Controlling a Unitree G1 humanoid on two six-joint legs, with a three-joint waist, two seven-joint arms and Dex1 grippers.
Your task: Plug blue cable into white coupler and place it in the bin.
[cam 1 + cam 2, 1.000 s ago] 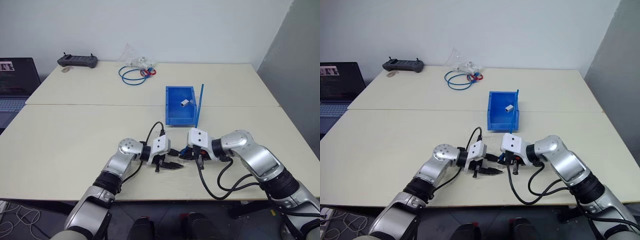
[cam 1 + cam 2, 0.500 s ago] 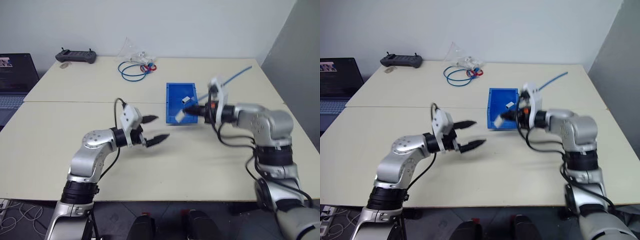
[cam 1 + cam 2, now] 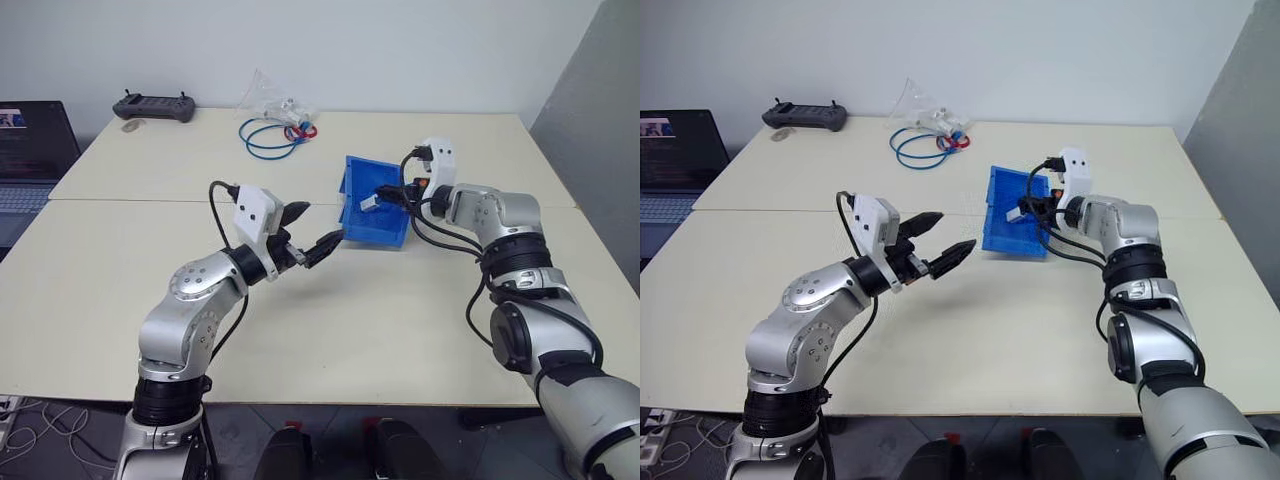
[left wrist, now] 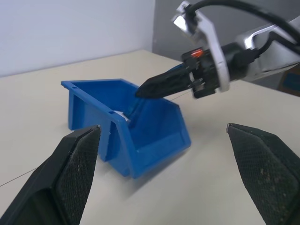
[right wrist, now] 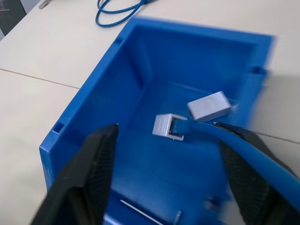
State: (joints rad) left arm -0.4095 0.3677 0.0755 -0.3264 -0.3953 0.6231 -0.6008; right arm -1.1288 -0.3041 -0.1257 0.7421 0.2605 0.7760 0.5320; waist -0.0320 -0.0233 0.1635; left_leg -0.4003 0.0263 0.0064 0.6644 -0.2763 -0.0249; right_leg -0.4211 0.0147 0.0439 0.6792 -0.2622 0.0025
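Two hands show in the head views: the left hand (image 3: 312, 232) spread wide and empty above the bench (image 3: 120, 270), the right hand (image 3: 385, 196) over the bin (image 3: 372, 222). Right wrist view: its fingers (image 5: 86, 173) apart, the blue cable (image 5: 243, 145) plugged into the white coupler (image 5: 166, 126) inside the bin, beside a greyish block (image 5: 209, 105).

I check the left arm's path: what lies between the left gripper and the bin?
Only bare table lies between the left gripper and the bin, seen in the left eye view.
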